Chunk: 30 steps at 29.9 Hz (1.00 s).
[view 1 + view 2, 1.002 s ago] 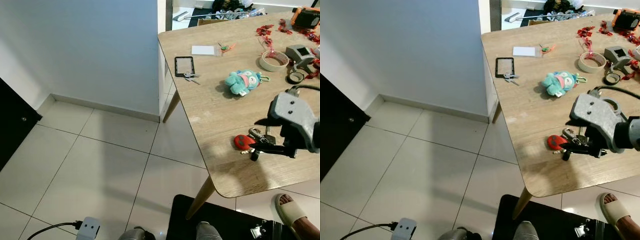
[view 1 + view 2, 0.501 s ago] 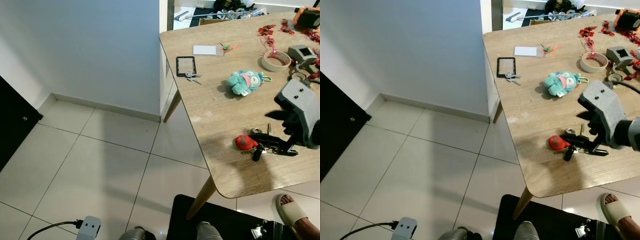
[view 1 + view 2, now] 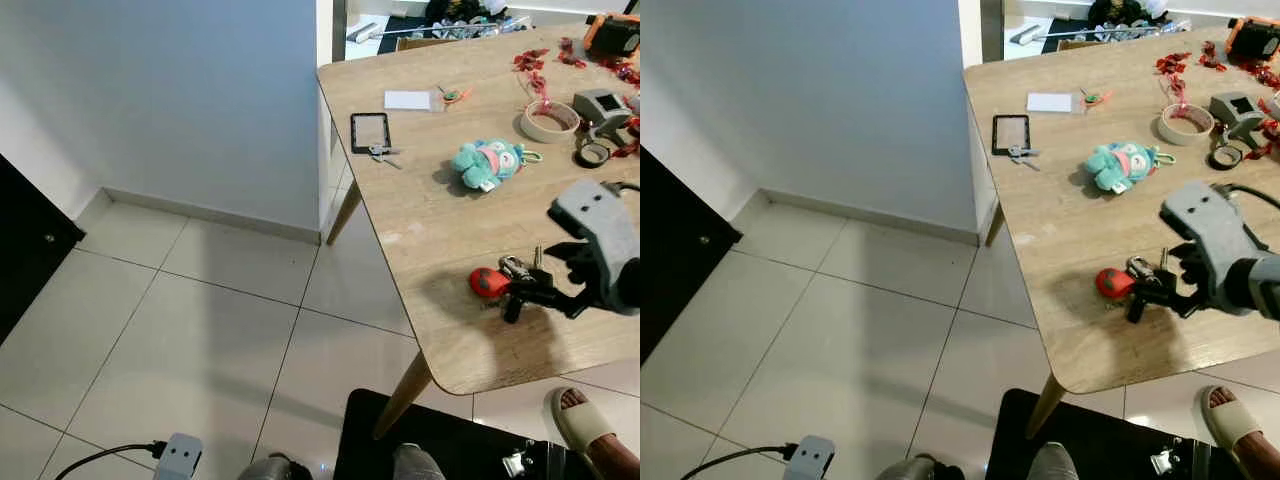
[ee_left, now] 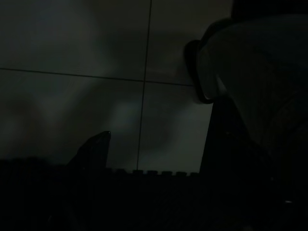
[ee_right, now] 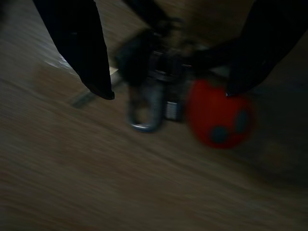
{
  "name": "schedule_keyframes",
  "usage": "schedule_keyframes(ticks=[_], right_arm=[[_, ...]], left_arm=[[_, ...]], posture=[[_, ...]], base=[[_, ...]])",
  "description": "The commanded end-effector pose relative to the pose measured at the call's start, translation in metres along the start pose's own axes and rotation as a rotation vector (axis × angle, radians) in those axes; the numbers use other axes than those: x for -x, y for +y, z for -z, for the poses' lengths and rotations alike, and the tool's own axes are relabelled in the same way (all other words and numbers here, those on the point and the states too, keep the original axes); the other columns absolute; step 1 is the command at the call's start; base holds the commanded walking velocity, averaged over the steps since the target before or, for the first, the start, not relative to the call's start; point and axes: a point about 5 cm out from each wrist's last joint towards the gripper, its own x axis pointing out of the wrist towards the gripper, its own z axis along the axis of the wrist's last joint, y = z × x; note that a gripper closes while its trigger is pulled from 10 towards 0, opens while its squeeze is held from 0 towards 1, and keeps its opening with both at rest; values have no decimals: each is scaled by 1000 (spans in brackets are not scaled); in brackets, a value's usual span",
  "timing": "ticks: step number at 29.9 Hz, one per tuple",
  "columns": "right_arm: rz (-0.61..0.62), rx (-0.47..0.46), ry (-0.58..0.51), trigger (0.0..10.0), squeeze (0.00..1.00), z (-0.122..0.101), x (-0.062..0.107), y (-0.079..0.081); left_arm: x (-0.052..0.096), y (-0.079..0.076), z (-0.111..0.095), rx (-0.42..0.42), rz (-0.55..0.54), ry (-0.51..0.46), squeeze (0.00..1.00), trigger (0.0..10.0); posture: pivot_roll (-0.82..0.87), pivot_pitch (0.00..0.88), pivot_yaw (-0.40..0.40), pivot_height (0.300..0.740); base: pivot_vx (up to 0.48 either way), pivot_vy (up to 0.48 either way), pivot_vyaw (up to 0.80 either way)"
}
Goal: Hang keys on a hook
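Observation:
A bunch of keys (image 3: 517, 272) with a round red fob (image 3: 487, 283) lies on the wooden table (image 3: 430, 230), near its front left corner. My right gripper (image 3: 535, 292) reaches in from the right, low over the bunch. Seen from the right wrist, the gripper (image 5: 167, 92) is open, with one black finger (image 5: 77, 48) on each side of the metal ring and keys (image 5: 149, 91). The red fob (image 5: 216, 115) sits by the other finger, and the picture is blurred. My left arm hangs idle over light floor tiles (image 4: 96, 72).
Farther back on the table lie a second small set of keys (image 3: 380, 152) beside a black frame (image 3: 368, 131), a white card (image 3: 405, 100), a teal plush toy (image 3: 487, 162) and a tape roll (image 3: 549, 121). A person's sandalled foot (image 3: 590, 430) is beside the table. A white wall (image 3: 180, 90) stands to the left.
My right wrist has swung a little to the right and lower, while its fingertips stayed at the keys. The bunch still lies on the table in about the same spot.

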Motion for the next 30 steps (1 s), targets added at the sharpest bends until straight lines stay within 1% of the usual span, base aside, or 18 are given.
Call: schedule_keyframes(ticks=[1,2,3,4,5,6,7,13,16,24,30], right_arm=[[-38,28,-3,10000,0,-2,-2,7],[-39,26,-7,9608,0,-3,-2,7],[-29,19,-7,1569,0,-3,-2,6],[-20,14,-6,1569,0,-4,-2,5],[-8,8,5,0,0,-3,-1,3],[4,5,16,3961,0,-2,-1,2],[11,-2,24,10000,0,0,0,1],[59,-48,37,10000,0,4,0,-5],[54,-70,37,10000,0,5,-1,-4],[46,-87,63,10000,0,11,-7,-2],[38,-77,77,10000,0,15,-8,-1]], left_arm=[[3,0,12,1,0,37,0,10000],[3,0,12,1,1,36,0,10000],[3,0,11,0,1,36,0,10000],[3,0,11,-1,2,36,0,10000],[3,0,11,-1,2,36,0,10000],[3,0,12,-2,3,37,0,10000],[3,0,12,-2,3,37,0,10000],[3,0,12,-4,5,40,0,10000],[3,-1,12,-4,7,39,0,10000],[3,-1,12,-6,9,36,0,10000],[3,-1,12,-7,11,37,0,10000]], posture=[[-155,212,103,740],[-155,212,103,740],[-156,211,104,740],[-156,211,104,740],[-156,211,104,740],[-156,211,104,740],[-156,211,104,740],[-156,211,104,740],[-156,211,104,740],[-162,215,108,740],[-163,218,107,740]], base=[[0,0,0],[0,0,0],[0,0,0],[0,0,0],[0,0,0],[0,0,0],[0,0,0],[0,0,0],[0,0,0],[0,0,0],[0,0,0]])
